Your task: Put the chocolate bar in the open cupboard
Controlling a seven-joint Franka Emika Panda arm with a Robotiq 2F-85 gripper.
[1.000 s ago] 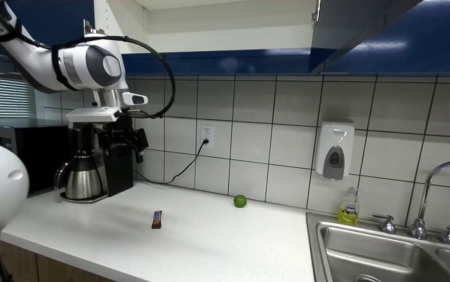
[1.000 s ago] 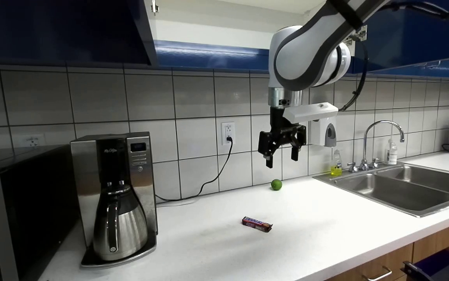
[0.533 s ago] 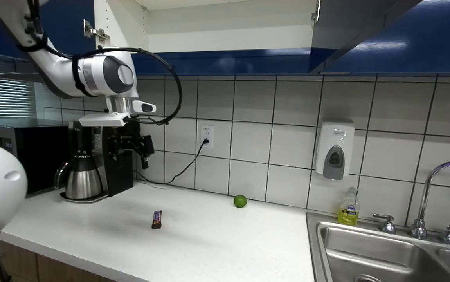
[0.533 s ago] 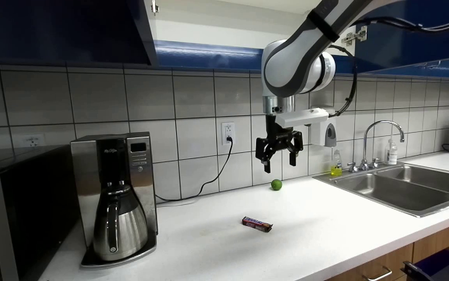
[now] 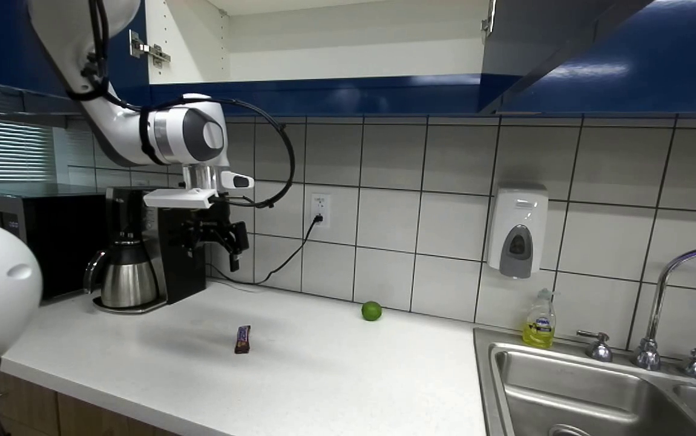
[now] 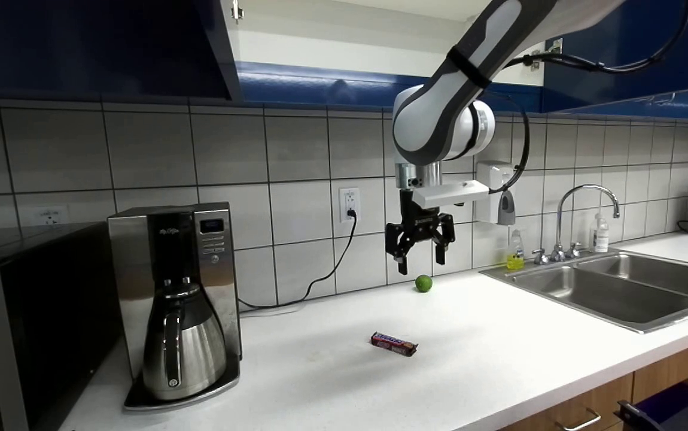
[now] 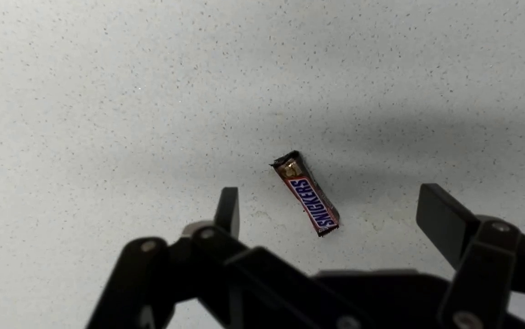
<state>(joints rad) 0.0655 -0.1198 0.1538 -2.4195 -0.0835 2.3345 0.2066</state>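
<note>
The chocolate bar [image 5: 242, 340] is a small dark Snickers bar lying flat on the white counter. It also shows in an exterior view [image 6: 394, 344] and in the wrist view [image 7: 307, 196], slanted between the two fingers but below them. My gripper [image 6: 422, 261] is open and empty, pointing down, well above the counter. In the wrist view the gripper [image 7: 328, 201] has its fingers wide apart on either side of the bar, touching nothing. The open cupboard [image 5: 354, 48] is above, with a white interior and blue frame; it also shows in an exterior view [image 6: 332, 48].
A green lime [image 6: 423, 283] sits near the tiled wall. A coffee maker [image 6: 212, 281] and microwave [image 6: 51, 299] stand at one end of the counter. The sink [image 5: 566, 387] is at the other end, with a soap dispenser [image 5: 517, 230] on the wall. Open cupboard doors [image 5: 614, 66] hang overhead.
The arm has moved down and away from the cupboard; the gripper is lower and closer to above the bar. The fingers stay open. The bar has not moved.
</note>
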